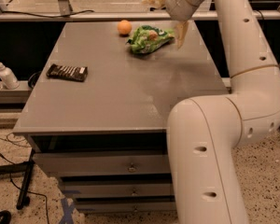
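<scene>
A green chip bag (149, 38) lies on the grey table (121, 92) near its far edge, with an orange (124, 27) just to its left. My gripper (167, 17) hovers above the bag's right end, open, its fingers spread wide: one finger (180, 34) points down beside the bag, the other (153, 1) sticks out to the left above it. Nothing is held between them. A dark chocolate bar (67, 72) rests on the table's left side.
A white pump bottle (4, 73) stands on a low shelf left of the table. Drawers (130, 164) sit under the tabletop. My own arm (214, 139) fills the right foreground. Cables and a stand leg lie on the speckled floor at left.
</scene>
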Robot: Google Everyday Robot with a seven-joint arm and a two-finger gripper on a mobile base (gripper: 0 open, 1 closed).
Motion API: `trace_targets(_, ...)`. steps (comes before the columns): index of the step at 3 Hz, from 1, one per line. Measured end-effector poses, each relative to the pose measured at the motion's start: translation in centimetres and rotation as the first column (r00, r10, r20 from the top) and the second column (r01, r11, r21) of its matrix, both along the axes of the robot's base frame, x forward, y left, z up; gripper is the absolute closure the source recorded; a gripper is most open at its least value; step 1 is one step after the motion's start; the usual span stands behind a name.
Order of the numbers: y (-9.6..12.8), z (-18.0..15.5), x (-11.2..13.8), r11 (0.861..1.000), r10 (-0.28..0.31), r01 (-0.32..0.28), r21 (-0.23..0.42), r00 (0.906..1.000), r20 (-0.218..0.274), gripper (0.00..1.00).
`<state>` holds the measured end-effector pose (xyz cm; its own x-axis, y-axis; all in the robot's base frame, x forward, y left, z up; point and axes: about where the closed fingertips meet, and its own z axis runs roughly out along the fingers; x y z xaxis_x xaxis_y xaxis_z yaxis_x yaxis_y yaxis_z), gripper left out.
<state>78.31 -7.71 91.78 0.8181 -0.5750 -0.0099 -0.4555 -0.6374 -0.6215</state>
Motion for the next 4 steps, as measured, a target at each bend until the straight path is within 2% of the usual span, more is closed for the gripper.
trace_targets(1,-2.2,3.3,-1.0,0.992,-0.069,0.068,0.103,0.9975,0.012,0.0)
trace_targets(2,-4.8,8.0,-3.1,0.965,-0.147,0.142,0.221,0.9891,0.008,0.0)
trace_targets(3,-7.3,11.3,-4.8,0.919,-0.221,0.214,0.33,0.9752,-0.019,0.0)
trace_targets(4,-7.3,11.3,-4.7,0.919,-0.221,0.214,0.33,0.9752,-0.018,0.0)
